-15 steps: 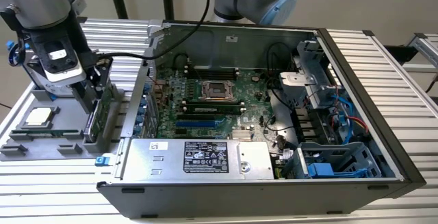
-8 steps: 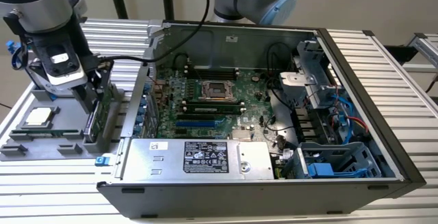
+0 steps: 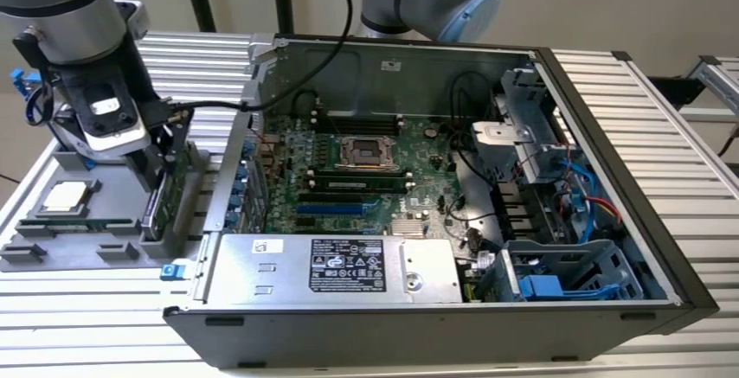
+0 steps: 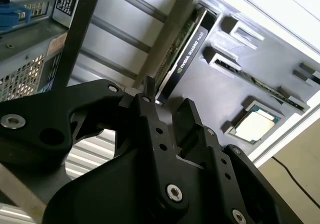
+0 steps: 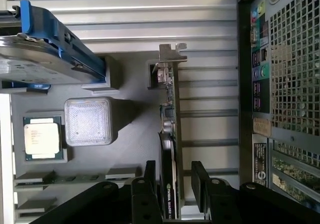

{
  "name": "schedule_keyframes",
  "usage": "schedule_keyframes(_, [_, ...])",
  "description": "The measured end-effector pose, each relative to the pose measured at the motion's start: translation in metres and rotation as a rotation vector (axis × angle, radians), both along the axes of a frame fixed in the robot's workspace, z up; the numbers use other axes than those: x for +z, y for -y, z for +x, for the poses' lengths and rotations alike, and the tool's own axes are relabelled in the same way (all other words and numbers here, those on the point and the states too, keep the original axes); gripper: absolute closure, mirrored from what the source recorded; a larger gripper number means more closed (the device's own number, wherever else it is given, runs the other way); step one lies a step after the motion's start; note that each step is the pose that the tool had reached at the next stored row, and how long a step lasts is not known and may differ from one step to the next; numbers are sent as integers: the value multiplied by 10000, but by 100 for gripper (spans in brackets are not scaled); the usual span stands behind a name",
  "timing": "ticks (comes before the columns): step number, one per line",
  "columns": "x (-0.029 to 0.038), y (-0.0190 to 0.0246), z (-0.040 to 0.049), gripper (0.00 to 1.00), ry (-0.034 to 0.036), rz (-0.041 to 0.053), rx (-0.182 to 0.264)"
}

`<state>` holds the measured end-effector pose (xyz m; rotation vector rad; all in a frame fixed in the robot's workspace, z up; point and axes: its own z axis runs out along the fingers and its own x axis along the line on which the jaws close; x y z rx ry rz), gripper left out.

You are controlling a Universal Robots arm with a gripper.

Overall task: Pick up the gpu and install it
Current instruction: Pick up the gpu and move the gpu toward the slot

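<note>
Straddling gpu (clear gaps): end effector.

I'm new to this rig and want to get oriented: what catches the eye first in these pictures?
The open computer case with its green motherboard dominates the exterior view. In the first wrist view, the open gripper straddles the gpu, which stands on edge in a grey tray beside the case.
</note>
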<state>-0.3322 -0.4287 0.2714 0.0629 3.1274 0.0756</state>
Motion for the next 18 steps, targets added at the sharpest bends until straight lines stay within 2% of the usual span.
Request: schedule_keyframes(18, [-157, 0, -2, 0, -1, -1, 0])
